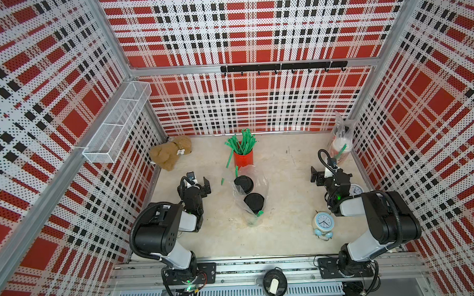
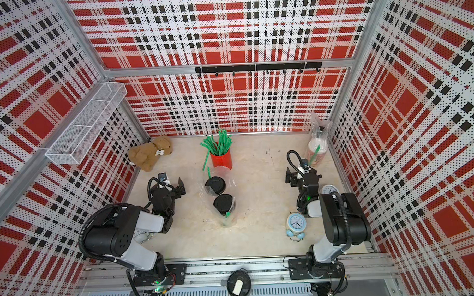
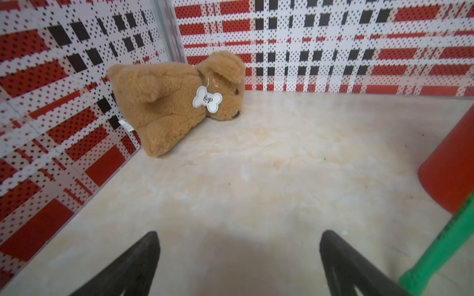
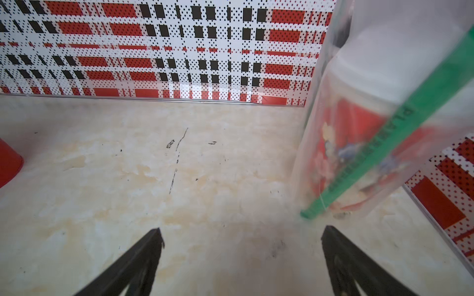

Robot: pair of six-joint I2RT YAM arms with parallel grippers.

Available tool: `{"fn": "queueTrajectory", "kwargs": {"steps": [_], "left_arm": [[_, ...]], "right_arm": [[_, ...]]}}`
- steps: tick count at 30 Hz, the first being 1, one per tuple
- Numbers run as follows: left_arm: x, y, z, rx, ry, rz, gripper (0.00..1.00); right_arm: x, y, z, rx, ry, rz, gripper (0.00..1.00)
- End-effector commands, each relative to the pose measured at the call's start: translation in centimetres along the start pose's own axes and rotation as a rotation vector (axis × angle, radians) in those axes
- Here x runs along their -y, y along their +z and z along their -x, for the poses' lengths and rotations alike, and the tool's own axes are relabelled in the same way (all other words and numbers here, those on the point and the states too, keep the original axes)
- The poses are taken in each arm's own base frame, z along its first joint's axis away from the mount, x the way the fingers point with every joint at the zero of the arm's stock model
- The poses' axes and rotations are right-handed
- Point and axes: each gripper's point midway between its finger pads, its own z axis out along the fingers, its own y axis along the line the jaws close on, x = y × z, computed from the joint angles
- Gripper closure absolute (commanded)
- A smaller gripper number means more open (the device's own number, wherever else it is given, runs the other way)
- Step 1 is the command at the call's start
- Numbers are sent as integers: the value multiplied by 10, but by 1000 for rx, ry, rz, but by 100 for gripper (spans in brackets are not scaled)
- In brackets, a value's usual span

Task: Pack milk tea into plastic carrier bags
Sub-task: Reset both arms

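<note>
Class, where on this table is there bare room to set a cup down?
Bare: between centre bag and clock; the table's front strip; between teddy and straw pot. Crowded: straw pot close to centre bag, and the right side near the corner bag.

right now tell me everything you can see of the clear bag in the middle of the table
The clear bag is thin, crinkly, see-through plastic, open at the top, sitting on the table just in front of the red straw holder. It holds two upright cups with black lids, one behind the other, and a green straw pokes out at its near end. Its handles are too faint to make out.
</note>
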Motion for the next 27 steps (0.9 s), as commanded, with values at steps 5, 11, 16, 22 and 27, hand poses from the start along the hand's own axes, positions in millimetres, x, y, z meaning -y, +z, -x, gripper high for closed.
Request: {"fn": "queueTrajectory", "kwargs": {"steps": [5, 11, 16, 22, 27], "left_arm": [[7, 10, 14, 2, 16, -13, 1], [8, 10, 14, 3, 16, -15, 1], [7, 10, 14, 4, 15, -15, 0], [7, 10, 14, 3, 15, -15, 1], [7, 10, 14, 2, 16, -14, 1]], "right_arm": [[2, -1, -4, -20, -9, -8, 0], [3, -1, -5, -23, -10, -12, 1], [3, -1, -6, -27, -11, -12, 0], [2, 1, -7, -34, -17, -13, 0], [1, 1, -6, -32, -14, -8, 0]]}}
